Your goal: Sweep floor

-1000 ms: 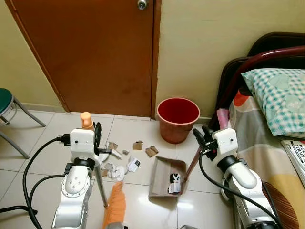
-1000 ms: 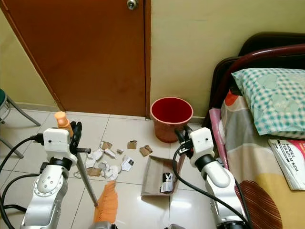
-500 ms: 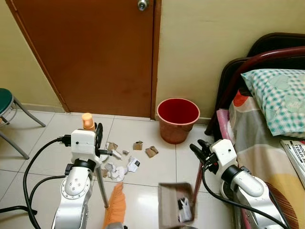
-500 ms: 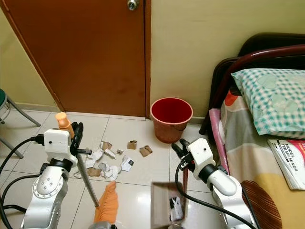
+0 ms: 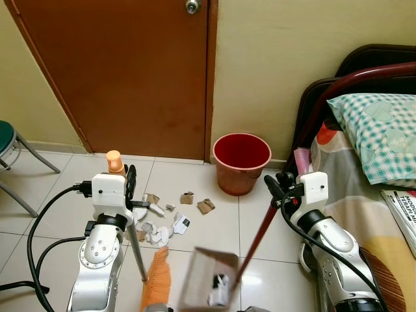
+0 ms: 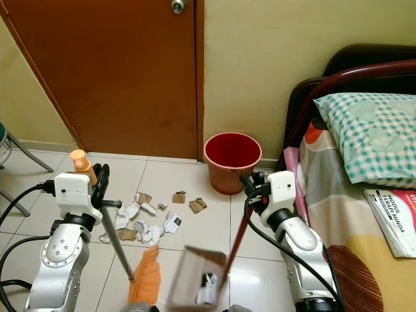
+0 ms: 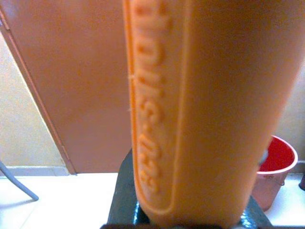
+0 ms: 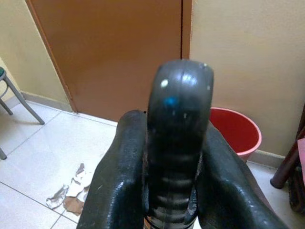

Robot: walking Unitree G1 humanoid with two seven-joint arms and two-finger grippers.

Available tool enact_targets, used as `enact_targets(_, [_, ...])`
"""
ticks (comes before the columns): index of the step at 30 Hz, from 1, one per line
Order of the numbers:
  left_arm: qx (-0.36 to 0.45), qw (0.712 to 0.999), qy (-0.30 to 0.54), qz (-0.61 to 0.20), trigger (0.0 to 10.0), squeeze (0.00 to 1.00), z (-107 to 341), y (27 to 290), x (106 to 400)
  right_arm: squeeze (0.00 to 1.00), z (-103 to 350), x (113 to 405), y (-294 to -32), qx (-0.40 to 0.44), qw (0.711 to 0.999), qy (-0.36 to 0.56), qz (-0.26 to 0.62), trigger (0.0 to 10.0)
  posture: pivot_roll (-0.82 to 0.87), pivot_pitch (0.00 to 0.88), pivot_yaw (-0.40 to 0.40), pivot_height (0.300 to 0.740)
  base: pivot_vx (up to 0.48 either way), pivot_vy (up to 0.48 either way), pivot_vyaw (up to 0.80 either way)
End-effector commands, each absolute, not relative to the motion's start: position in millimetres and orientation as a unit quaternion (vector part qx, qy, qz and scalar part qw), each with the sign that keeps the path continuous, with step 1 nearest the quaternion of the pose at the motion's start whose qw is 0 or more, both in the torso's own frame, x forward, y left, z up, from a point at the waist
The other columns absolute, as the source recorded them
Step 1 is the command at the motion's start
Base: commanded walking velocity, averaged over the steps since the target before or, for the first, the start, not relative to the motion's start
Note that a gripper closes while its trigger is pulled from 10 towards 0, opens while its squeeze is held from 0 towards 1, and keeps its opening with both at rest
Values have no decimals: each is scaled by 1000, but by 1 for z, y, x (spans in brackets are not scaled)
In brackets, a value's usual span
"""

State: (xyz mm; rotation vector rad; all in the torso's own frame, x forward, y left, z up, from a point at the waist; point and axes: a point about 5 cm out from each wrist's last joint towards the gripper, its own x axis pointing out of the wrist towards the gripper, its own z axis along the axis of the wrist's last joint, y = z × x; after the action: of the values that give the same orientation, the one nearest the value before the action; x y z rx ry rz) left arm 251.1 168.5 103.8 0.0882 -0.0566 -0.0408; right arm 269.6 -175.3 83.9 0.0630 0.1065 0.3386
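My left gripper [image 5: 130, 186] is shut on the broom's orange grip [image 7: 190, 109]; its metal shaft runs down to the orange bristles [image 5: 156, 286] on the tiles. Torn paper and cardboard scraps [image 5: 162, 220] lie on the floor just right of that arm. My right gripper [image 5: 278, 189] is shut on the black end [image 8: 178, 133] of the dustpan's dark red handle [image 5: 255, 235]. The brown dustpan [image 5: 207, 287] hangs tilted above the floor near the bottom edge, with a few scraps inside. A red bin [image 5: 242, 162] stands against the wall beyond.
A brown door [image 5: 130, 71] is straight ahead. A bed [image 5: 364, 195] with a checked pillow [image 5: 377, 130] and a book [image 6: 393, 221] lines the right side. A green stool [image 5: 10, 146] stands far left. Black cables [image 5: 39, 227] trail from my left arm.
The dustpan has left the floor and swung nearer and to the left, tilting. My right gripper dipped, then rose again. The broom has barely moved.
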Motion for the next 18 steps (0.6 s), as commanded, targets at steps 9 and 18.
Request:
enact_targets(9, [12, 999, -16, -24, 10000, 0, 99, 162, 249, 0, 97, 272, -169, 36, 988, 21, 150, 10000, -4, 20, -25, 740, 0, 0, 0])
enact_targets(18, [1, 999, -26, -46, 10000, 0, 102, 156, 251, 0, 99, 272, -157, 31, 987, 7, 159, 10000, -9, 16, -12, 740, 404, 0, 0])
